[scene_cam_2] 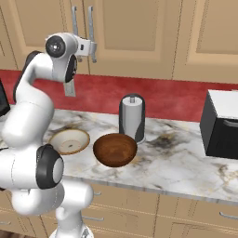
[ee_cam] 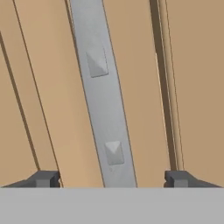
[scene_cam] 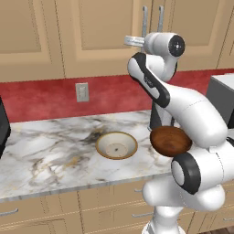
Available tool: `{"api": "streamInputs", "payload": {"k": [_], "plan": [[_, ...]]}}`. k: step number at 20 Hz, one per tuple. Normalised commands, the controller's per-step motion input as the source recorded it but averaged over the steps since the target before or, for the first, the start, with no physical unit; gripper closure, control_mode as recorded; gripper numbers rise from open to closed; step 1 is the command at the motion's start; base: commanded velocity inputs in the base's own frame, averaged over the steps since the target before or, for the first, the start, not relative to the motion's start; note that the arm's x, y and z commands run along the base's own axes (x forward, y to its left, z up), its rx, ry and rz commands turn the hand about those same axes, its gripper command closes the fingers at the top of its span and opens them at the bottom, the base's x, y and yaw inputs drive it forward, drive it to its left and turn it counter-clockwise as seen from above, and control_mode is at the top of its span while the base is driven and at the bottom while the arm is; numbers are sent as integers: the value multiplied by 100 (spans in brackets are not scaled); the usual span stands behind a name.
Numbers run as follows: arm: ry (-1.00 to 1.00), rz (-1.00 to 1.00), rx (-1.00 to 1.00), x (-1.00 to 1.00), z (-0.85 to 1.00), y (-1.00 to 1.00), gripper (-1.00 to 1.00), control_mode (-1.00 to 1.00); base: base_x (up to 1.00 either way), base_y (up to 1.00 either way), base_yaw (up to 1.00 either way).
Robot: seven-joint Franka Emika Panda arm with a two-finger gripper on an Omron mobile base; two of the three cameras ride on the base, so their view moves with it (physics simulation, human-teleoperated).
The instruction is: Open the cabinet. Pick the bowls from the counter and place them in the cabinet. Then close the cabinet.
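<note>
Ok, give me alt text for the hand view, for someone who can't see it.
A long silver bar handle on a light tan wooden cabinet door runs up the middle of the picture, tilted slightly. The tool is open, one dark fingertip on each side of the handle, not touching it. The dark seam between the two doors runs to the right of the handle.

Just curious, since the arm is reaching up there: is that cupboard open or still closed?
Closed. Both doors of the cabinet lie flush, handles side by side; the pincer straddles one handle.
</note>
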Motion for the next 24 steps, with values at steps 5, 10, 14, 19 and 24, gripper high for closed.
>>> {"api": "streamInputs", "payload": {"k": [5,10,14,19,24], "plan": [[0,0,0,26,-14,5,100,-100,0,0,0],[0,0,0,0,0,0,100,-100,0,0,0],[0,0,0,-28,3,2,100,-100,0,0,0],[0,0,0,-72,18,31,100,-100,0,0,0],[0,0,-2,-96,12,67,100,-100,0,0,0]]}}
